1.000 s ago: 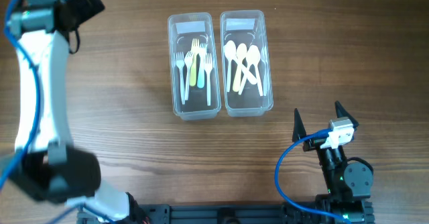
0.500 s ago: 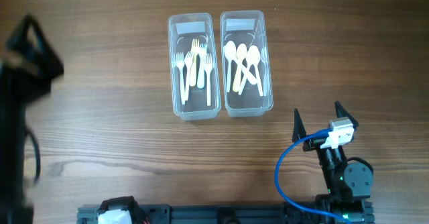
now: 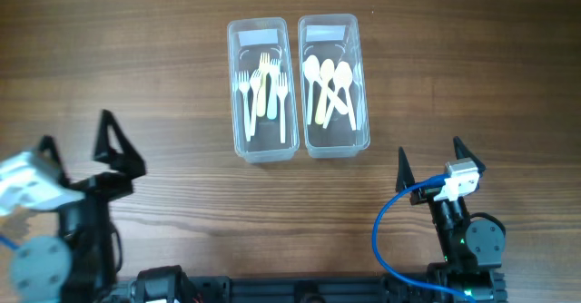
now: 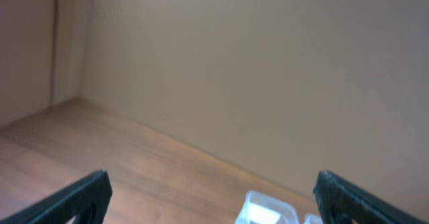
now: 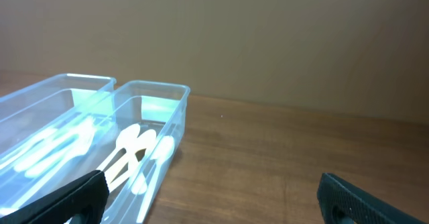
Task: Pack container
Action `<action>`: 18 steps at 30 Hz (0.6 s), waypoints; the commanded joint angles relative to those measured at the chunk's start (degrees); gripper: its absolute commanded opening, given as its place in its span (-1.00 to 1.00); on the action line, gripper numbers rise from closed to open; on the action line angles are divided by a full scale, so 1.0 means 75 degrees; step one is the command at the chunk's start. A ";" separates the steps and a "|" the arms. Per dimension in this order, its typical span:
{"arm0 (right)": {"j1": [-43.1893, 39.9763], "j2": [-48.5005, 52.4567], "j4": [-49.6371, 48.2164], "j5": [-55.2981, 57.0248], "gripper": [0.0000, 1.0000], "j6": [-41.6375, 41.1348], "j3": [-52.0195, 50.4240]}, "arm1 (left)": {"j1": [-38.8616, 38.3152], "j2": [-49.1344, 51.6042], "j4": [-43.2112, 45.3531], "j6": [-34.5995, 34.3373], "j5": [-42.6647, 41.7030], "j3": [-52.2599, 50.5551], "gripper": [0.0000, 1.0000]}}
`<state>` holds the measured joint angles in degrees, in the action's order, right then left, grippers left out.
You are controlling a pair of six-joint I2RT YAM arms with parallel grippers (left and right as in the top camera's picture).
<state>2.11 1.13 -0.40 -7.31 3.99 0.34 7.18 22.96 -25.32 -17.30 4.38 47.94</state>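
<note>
Forks [image 3: 265,94] of white plastic, one yellowish, lie in a clear rectangular plastic container [image 3: 261,154] at the far middle of the brown wooden table [image 3: 154,76]. Pale plastic spoons [image 3: 329,90] lie in its twin tub [image 3: 334,147] just beside it. A whitish patch [image 3: 259,37] at each far end is too small to read. The left gripper [image 3: 77,131] and right gripper [image 3: 428,153] sit near the front edge, jaws spread wide, holding nothing.

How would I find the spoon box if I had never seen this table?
On the wooden table, two clear boxes sit side by side at the far middle. The spoon box is the right one. It holds pale spoons, while its neighbour holds forks.
</note>
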 commanded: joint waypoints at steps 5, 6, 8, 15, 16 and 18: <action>0.0038 -0.0015 -0.0023 -0.0058 1.00 0.0020 -0.0003 | -0.0067 -0.1291 0.2445 -0.0283 -0.1052 -0.3165 1.00; 0.0038 -0.0015 -0.0023 -0.0058 1.00 0.0020 -0.0003 | -0.0105 -0.1431 0.2585 -0.0425 -0.1040 -0.3410 1.00; 0.0038 -0.0015 -0.0023 -0.0058 0.99 0.0020 -0.0003 | -0.0201 -0.1667 0.2736 -0.0557 -0.1040 -0.3768 1.00; 0.0038 -0.0015 -0.0023 -0.0058 1.00 0.0020 -0.0003 | -0.0653 -0.2078 0.2728 -0.0560 -0.1032 -0.4494 0.99; 0.0038 -0.0015 -0.0023 -0.0058 1.00 0.0020 -0.0003 | -0.0682 -0.2157 0.2731 -0.0560 -0.1035 -0.4622 1.00; 0.0038 -0.0015 -0.0023 -0.0058 1.00 0.0017 -0.0003 | -0.0688 -0.2314 0.2731 -0.0560 -0.1037 -0.4817 1.00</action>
<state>2.11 1.13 -0.40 -7.31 4.01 0.34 2.57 7.75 -5.06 -20.53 -2.28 14.48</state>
